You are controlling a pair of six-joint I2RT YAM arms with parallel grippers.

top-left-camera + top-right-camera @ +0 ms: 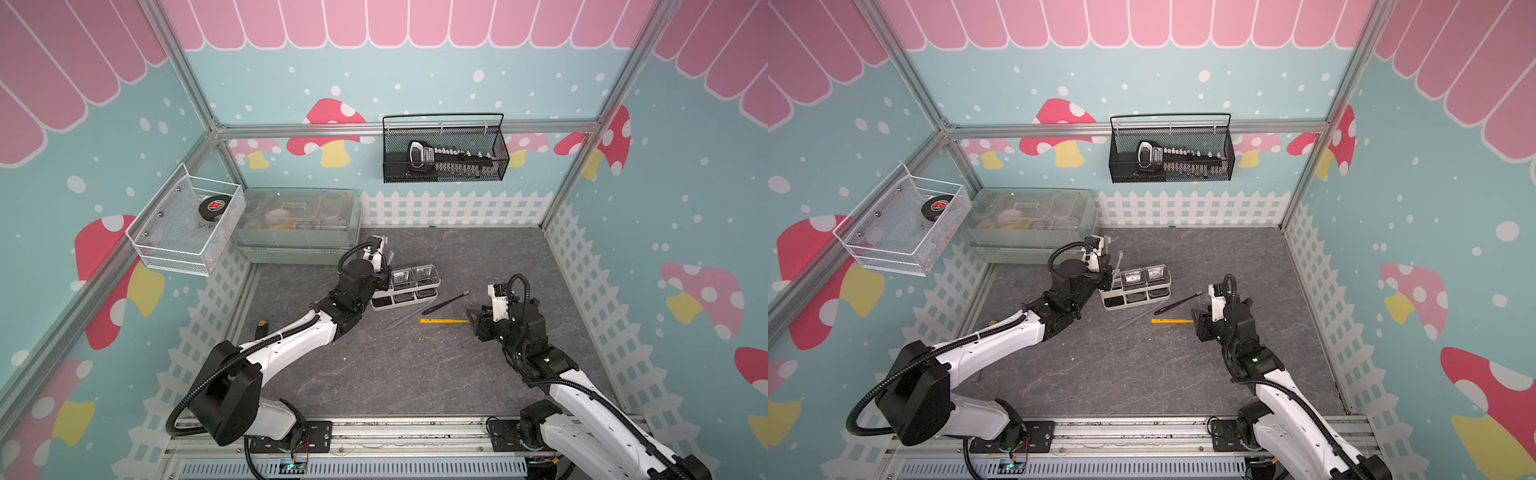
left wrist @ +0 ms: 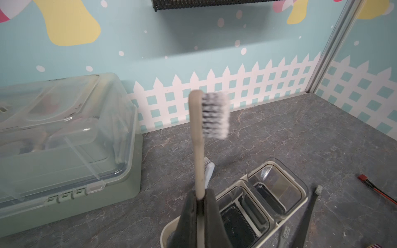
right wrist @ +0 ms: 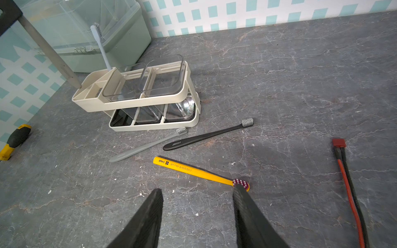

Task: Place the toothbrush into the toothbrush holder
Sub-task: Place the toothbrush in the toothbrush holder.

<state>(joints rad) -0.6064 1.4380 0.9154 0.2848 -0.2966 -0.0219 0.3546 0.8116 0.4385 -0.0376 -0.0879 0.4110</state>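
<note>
Left gripper (image 2: 200,198) is pinched tight on the beige toothbrush (image 2: 198,137) about mid-handle. Bristles are up, and the tail end hangs above the slotted end of the toothbrush holder (image 3: 137,103). It looks like a light, stiff stick, but that smooth handle could swivel in the pinch, so mid-handle seems the sane spot. Right gripper (image 3: 197,191) hangs half-open and empty by the yellow toothbrush (image 3: 189,170) on the table (image 3: 279,85).

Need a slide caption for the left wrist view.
Left tool shut on a beige toothbrush, bristles up, above the holder; a second brush stands in it.
</note>
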